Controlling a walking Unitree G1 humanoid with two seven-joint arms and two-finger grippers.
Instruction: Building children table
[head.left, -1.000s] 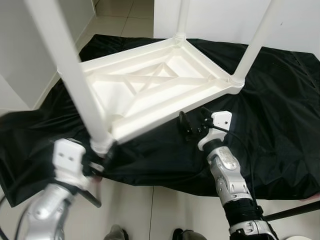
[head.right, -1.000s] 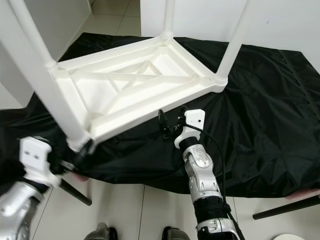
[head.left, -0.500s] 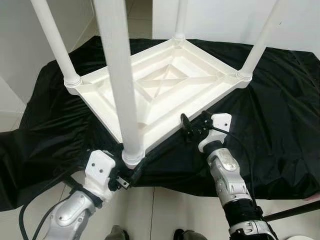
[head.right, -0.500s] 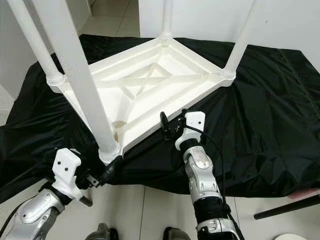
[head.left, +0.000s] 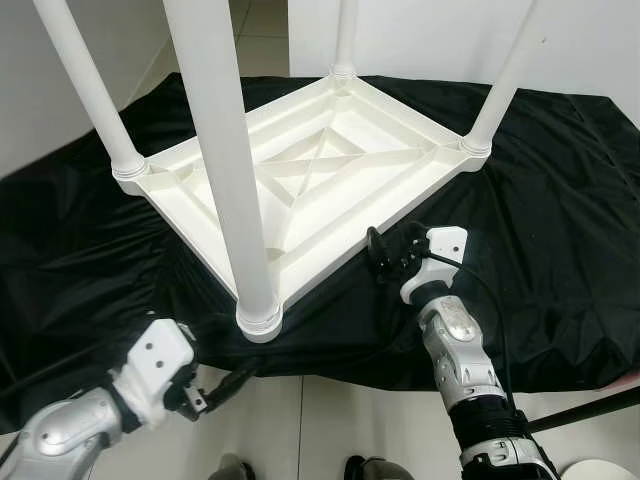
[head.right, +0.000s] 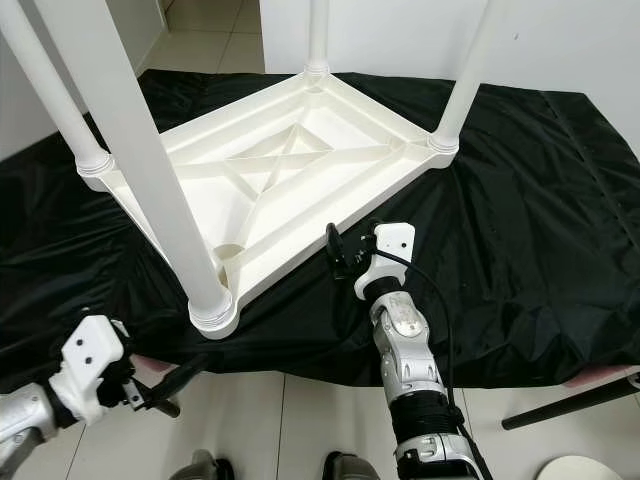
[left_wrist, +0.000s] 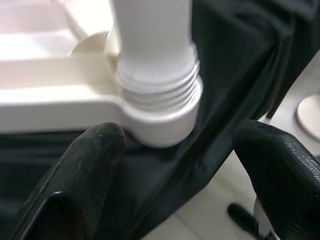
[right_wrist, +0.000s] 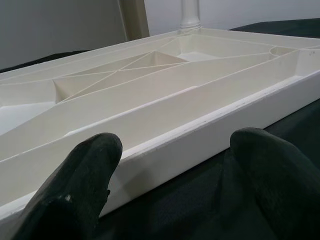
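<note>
The white plastic children's table (head.left: 310, 170) lies upside down on a black cloth (head.left: 560, 200), all its legs standing up. The nearest leg (head.left: 225, 170) sits in its corner socket (head.left: 260, 320); in the left wrist view its threaded base (left_wrist: 157, 85) shows above the socket. My left gripper (head.left: 228, 385) hangs open just below and in front of that corner, over the cloth's edge, touching nothing. My right gripper (head.left: 385, 255) is open at the table's near right rim (right_wrist: 200, 145), fingers (right_wrist: 85, 175) spread before it, nothing between them.
The cloth covers a work table on the tiled floor (head.left: 330, 410) up to white walls (head.left: 430, 35). A black rod (head.left: 590, 420) lies at the lower right near a white round object (head.left: 600, 470). My feet (head.left: 365, 468) show at the bottom edge.
The table swung round and settled flat with its near leg upright. My left gripper came off the leg's base and drew back down toward the floor. The right gripper stayed put.
</note>
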